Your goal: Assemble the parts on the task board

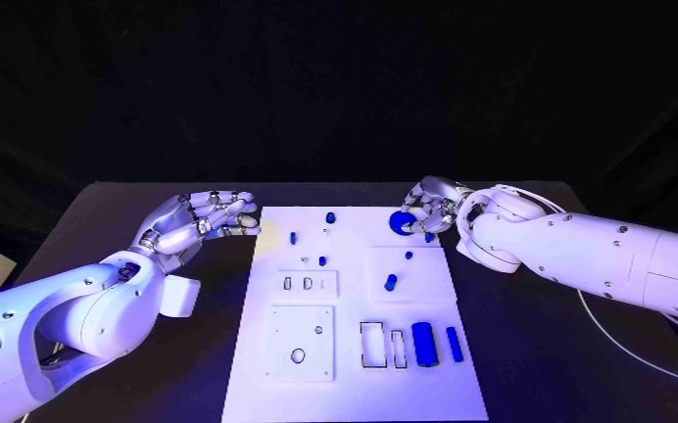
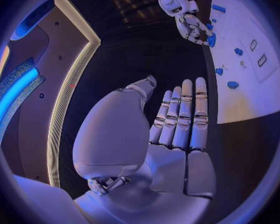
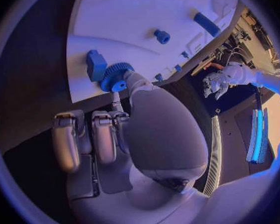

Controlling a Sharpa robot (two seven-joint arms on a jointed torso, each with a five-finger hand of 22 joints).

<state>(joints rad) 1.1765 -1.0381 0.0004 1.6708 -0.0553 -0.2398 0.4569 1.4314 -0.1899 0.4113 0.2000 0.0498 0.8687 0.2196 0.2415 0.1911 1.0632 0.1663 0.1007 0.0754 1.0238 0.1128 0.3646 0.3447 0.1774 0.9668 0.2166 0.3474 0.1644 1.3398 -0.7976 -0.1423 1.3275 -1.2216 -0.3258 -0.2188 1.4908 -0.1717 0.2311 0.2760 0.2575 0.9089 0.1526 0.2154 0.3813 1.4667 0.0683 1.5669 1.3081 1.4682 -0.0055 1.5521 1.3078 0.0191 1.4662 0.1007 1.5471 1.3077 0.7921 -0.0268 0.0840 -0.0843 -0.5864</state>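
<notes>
The white task board (image 1: 354,384) lies in the middle of the table. A blue gear (image 1: 403,221) sits at its far right part, and my right hand (image 1: 432,204) holds it between the thumb and a finger. In the right wrist view the thumb tip rests on the gear (image 3: 117,77), the other fingers (image 3: 84,139) are curled in, and a blue block (image 3: 95,64) stands beside it. My left hand (image 1: 205,219) hovers by the board's far left corner, fingers apart and holding nothing; its fingers (image 2: 180,117) lie straight. From the left wrist camera, the right hand (image 2: 189,20) looks pinched on a blue piece.
Small blue pegs (image 1: 331,217) (image 1: 322,260) (image 1: 390,283) are scattered over the board's far half. A blue block (image 1: 424,338) and a thin blue bar (image 1: 454,343) stand by rectangular slots (image 1: 373,343) at the near right. A raised white panel (image 1: 301,342) with holes sits near left.
</notes>
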